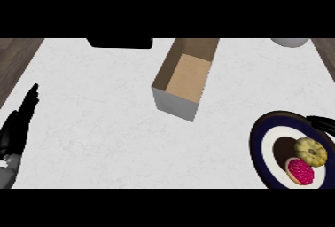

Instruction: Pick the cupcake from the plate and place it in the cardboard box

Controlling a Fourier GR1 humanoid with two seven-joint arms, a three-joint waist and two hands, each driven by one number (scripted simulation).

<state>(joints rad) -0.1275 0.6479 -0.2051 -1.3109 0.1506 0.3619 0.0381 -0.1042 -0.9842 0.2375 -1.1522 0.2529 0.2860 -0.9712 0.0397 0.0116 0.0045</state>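
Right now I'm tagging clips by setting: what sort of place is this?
Probably a kitchen counter: a pale worktop, a plate bearing a cupcake, and an open cardboard box.

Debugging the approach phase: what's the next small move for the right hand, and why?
Probably bring the right hand down and inward over the cupcake. Only its fingers show at the plate's upper right rim, not touching the cupcake, which lies beside the yellow squash.

From my remote seat I see the cardboard box (184,79) open near the counter's (98,133) middle. The dark-rimmed plate (260,146) at lower right holds a yellow squash (310,151) touching a pink cupcake (300,171). My left hand (20,124) rests open at the left edge; right hand's fingers (322,122) overlap the plate's rim.
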